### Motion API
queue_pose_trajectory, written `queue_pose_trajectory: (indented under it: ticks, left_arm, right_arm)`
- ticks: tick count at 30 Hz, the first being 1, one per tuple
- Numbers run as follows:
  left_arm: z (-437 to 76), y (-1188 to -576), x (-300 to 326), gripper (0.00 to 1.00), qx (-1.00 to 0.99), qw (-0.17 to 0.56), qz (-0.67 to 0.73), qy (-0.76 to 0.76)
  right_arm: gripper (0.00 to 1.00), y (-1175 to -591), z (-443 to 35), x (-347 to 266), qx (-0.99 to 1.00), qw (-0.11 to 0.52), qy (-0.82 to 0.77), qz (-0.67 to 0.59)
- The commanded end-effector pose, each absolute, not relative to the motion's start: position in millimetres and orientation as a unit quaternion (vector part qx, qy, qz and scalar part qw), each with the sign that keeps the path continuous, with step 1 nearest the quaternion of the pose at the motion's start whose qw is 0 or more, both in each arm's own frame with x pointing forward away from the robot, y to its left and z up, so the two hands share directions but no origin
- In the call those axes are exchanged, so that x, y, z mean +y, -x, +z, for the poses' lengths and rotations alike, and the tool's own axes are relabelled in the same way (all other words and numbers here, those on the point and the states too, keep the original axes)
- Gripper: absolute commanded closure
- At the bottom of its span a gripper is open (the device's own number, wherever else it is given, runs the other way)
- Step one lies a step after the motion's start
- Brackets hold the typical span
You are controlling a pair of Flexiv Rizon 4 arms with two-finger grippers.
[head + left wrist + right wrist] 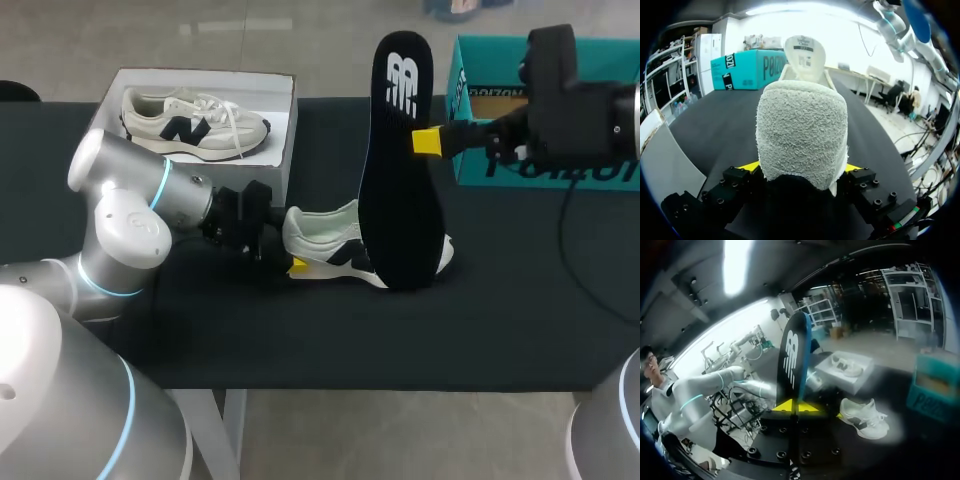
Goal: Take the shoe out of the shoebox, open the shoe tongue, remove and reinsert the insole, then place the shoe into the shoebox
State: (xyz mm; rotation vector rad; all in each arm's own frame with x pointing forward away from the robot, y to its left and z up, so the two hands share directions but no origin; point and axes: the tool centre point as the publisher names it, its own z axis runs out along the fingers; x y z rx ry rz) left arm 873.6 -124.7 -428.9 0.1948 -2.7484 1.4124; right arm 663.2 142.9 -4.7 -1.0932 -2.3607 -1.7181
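A white and black shoe (325,238) stands on its sole on the black table, heel toward my left arm. My left gripper (291,254) clasps that heel from both sides. In the left wrist view the fuzzy grey heel (802,130) fills the gap between the yellow tips, and the tongue (804,52) stands up beyond it. My right gripper (427,141) is shut on the edge of the black insole (400,160), holding it upright in the air over the shoe. In the right wrist view the insole (792,360) rises from the shut yellow tips (797,406), with the shoe (862,417) below.
A white shoebox (283,92) at the back left holds a second shoe (190,122). A teal box (480,100) stands at the back right behind my right gripper. The table's front edge runs well below the shoe.
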Motion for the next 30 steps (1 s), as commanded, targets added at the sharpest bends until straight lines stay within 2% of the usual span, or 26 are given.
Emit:
queue_pose_trajectory:
  ticks: [1, 15, 16, 17, 18, 30]
  left_arm:
    - [-429.5, -873.7, -125.2, 1.00, -0.888, 0.023, 0.456, -0.063]
    - [-416.1, -875.9, -118.2, 1.00, -0.905, 0.020, 0.421, -0.064]
    - [-414.1, -876.3, -116.6, 0.68, -0.913, 0.016, 0.403, -0.061]
    - [-412.4, -876.5, -115.5, 0.16, -0.925, 0.017, 0.375, -0.058]
    - [-409.7, -876.4, -113.5, 0.00, -0.931, 0.006, 0.360, -0.058]
    - [-391.3, -868.2, -93.5, 0.00, -0.952, 0.020, 0.290, -0.092]
  right_arm:
    - [1.00, -663.6, -6.2, 143.7, -0.757, 0.012, 0.351, -0.551]
    - [1.00, -663.6, -6.2, 143.7, -0.757, 0.012, 0.351, -0.551]
    - [1.00, -663.6, -6.2, 143.7, -0.757, 0.012, 0.351, -0.551]
    - [1.00, -663.6, -6.2, 143.7, -0.757, 0.012, 0.351, -0.551]
    - [1.00, -663.6, -6.2, 143.7, -0.757, 0.012, 0.351, -0.551]
    - [1.00, -663.6, -6.2, 143.7, -0.757, 0.012, 0.351, -0.551]
